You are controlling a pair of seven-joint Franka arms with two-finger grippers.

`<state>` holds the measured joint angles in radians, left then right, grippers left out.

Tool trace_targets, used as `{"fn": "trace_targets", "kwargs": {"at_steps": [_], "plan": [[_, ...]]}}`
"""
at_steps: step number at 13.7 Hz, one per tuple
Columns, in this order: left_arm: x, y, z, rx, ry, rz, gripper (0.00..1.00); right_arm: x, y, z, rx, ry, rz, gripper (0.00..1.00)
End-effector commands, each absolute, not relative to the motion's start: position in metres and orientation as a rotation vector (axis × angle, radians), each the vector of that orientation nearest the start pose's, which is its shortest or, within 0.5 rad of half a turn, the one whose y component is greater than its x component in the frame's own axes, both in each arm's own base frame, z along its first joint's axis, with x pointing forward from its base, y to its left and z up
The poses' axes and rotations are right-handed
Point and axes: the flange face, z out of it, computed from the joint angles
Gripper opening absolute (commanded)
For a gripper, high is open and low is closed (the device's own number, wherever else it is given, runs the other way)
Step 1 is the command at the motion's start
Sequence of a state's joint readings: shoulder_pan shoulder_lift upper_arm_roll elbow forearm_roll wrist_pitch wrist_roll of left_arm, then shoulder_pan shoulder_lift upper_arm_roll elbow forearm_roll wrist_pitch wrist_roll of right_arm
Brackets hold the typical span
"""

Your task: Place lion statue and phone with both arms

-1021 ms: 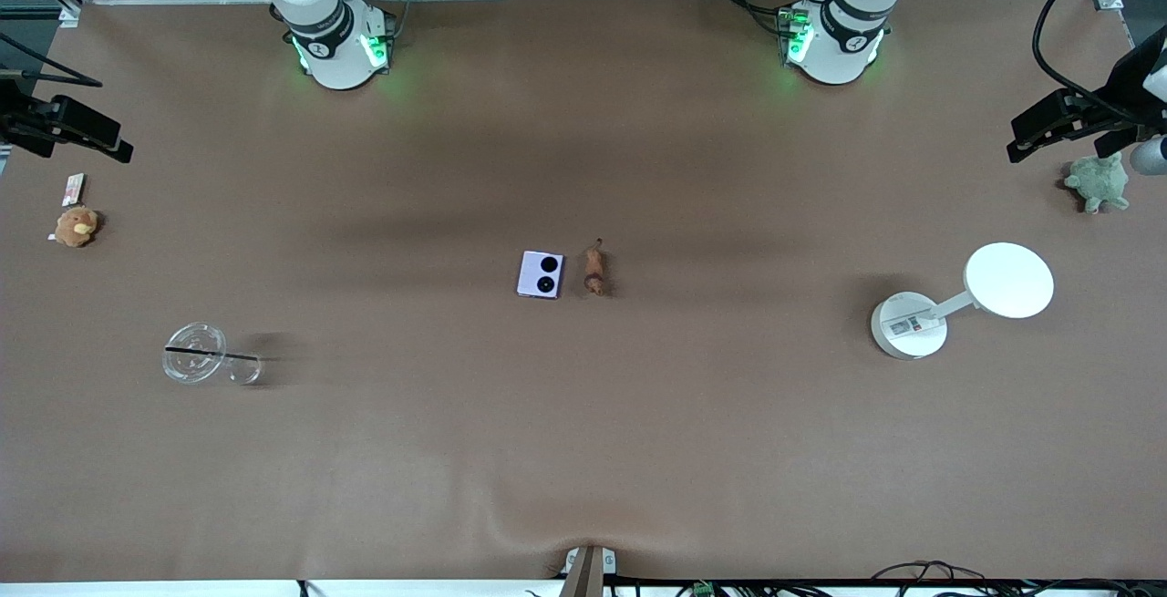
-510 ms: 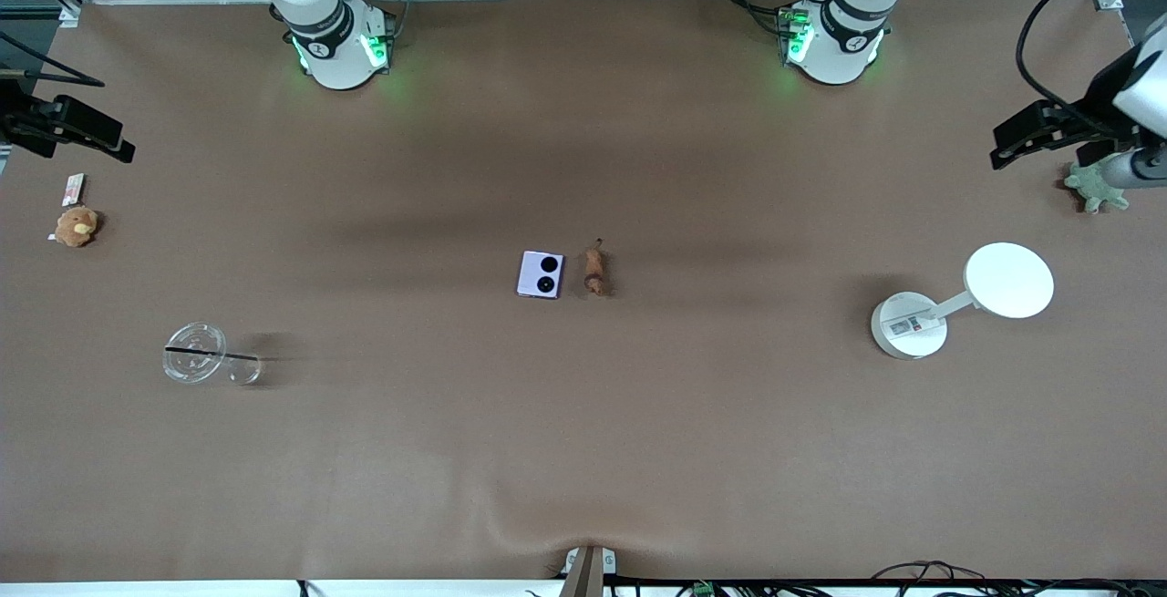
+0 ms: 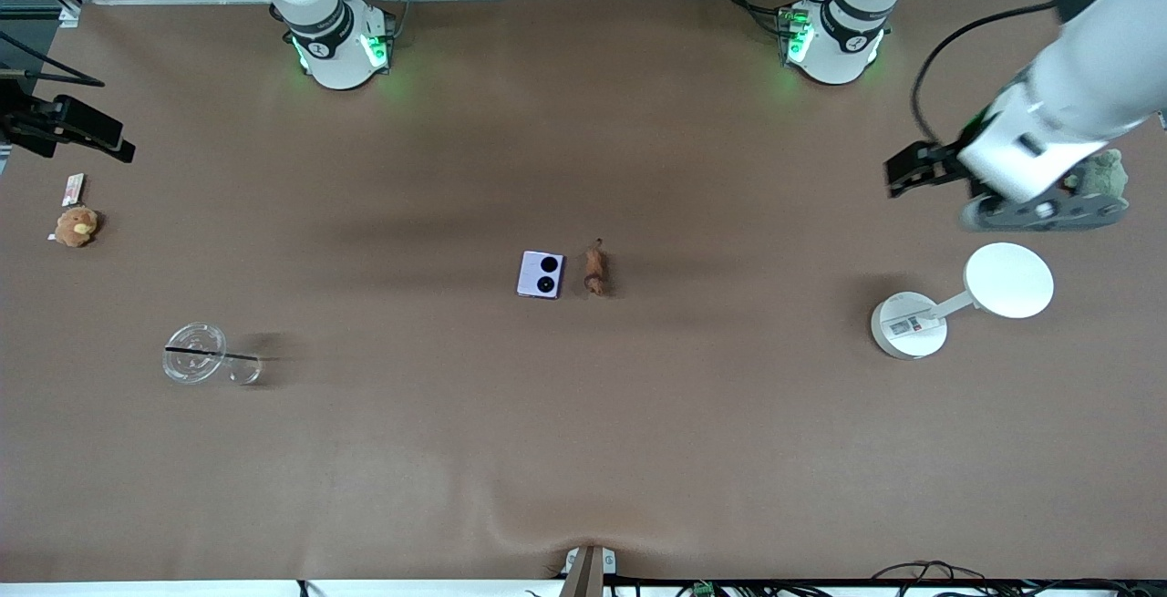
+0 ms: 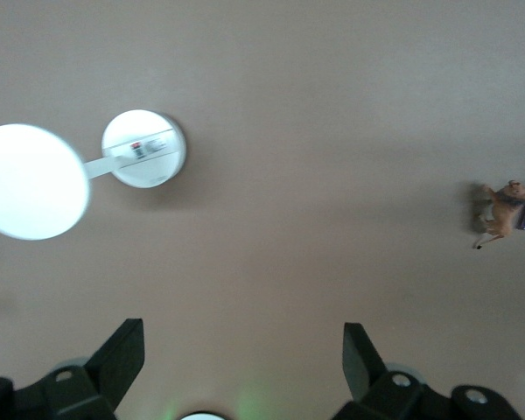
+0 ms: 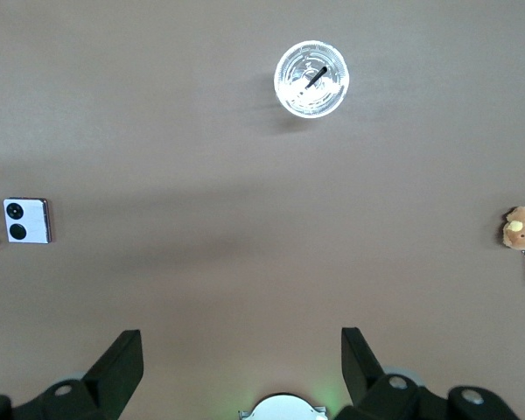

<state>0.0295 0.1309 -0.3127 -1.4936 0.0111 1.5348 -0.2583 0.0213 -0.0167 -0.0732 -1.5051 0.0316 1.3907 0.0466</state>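
Front view: the lion statue (image 3: pixel 594 271) and phone (image 3: pixel 540 274) lie side by side at mid-tabletop (image 3: pixel 583 451), both ungrasped, so the reach appears only begun. The left gripper (image 3: pixel 912 171) hangs near the left arm's edge; the right gripper (image 3: pixel 91 134) waits at the right arm's edge. A clear cup (image 3: pixel 194 353) there holds a dark straw.

Left wrist view: jaws wide apart, empty; the statue lies well off, and closing that gap looks next.

Right wrist view: jaws spread, empty, phone distant.
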Motion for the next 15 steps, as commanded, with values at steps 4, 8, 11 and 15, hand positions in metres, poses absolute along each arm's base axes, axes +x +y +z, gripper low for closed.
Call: {"fn": "trace_targets", "kwargs": {"at_steps": [4,8,11,15], "plan": [[0.584,-0.228,0.533,-3.182,0.061,0.141,1.0,0.526,-0.022,0.649,-3.112,0.129,0.165,1.0],[0.585,-0.287,0.485,-3.198,0.03,0.165,1.0,0.528,-0.022,0.647,-3.11,0.129,0.16,1.0],[0.581,-0.334,0.444,-3.174,0.021,0.136,1.0,0.528,-0.017,0.646,-3.111,0.115,0.165,1.0],[0.564,-0.409,0.387,-3.208,-0.083,0.093,1.0,0.528,-0.013,0.646,-3.114,0.099,0.177,1.0]]}}
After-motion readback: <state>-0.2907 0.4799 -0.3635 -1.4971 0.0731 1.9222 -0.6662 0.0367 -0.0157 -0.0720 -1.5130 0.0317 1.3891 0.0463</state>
